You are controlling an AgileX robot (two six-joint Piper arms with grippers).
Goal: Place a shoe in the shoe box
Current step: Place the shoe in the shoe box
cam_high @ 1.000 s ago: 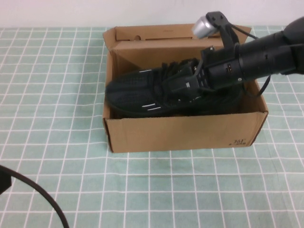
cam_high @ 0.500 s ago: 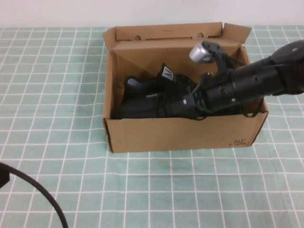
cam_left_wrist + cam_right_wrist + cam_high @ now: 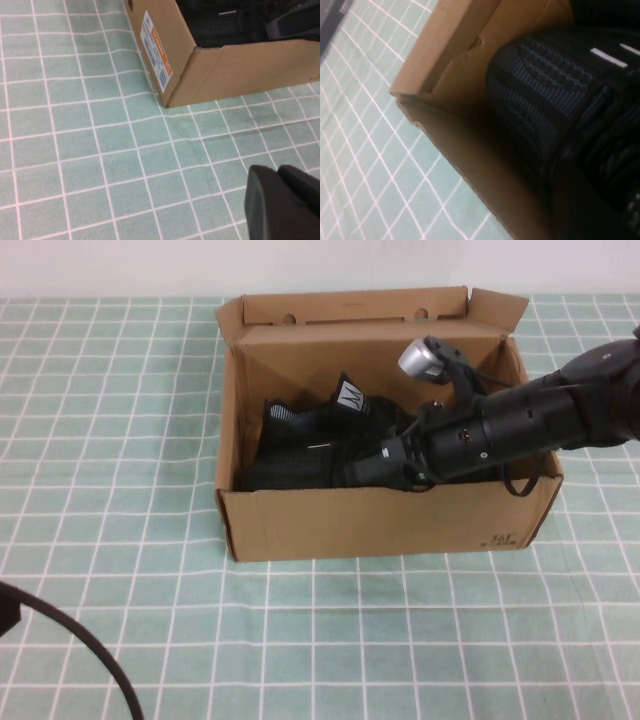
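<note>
The brown cardboard shoe box (image 3: 380,525) stands open at the table's middle, its flap lid up at the back. A black mesh shoe (image 3: 300,462) with white dashes lies inside, toe toward the box's left wall, and the white logo tongue tab (image 3: 350,395) of another shoe sticks up behind it. My right gripper (image 3: 385,462) reaches down into the box from the right and is shut on the shoe's middle. The right wrist view shows the shoe's toe (image 3: 545,85) close against the box wall (image 3: 460,60). My left gripper (image 3: 277,172) is shut and empty, low over the table in front of the box's left corner (image 3: 240,65).
Green checked cloth (image 3: 120,540) covers the table all around the box. A white and orange label (image 3: 157,50) is on the box's left side. A black cable (image 3: 80,650) of the left arm curves across the front left corner.
Earlier the right gripper held the shoe higher, near the box rim. It has lowered it inside, and the shoe now rests below the rim. The left arm has not moved.
</note>
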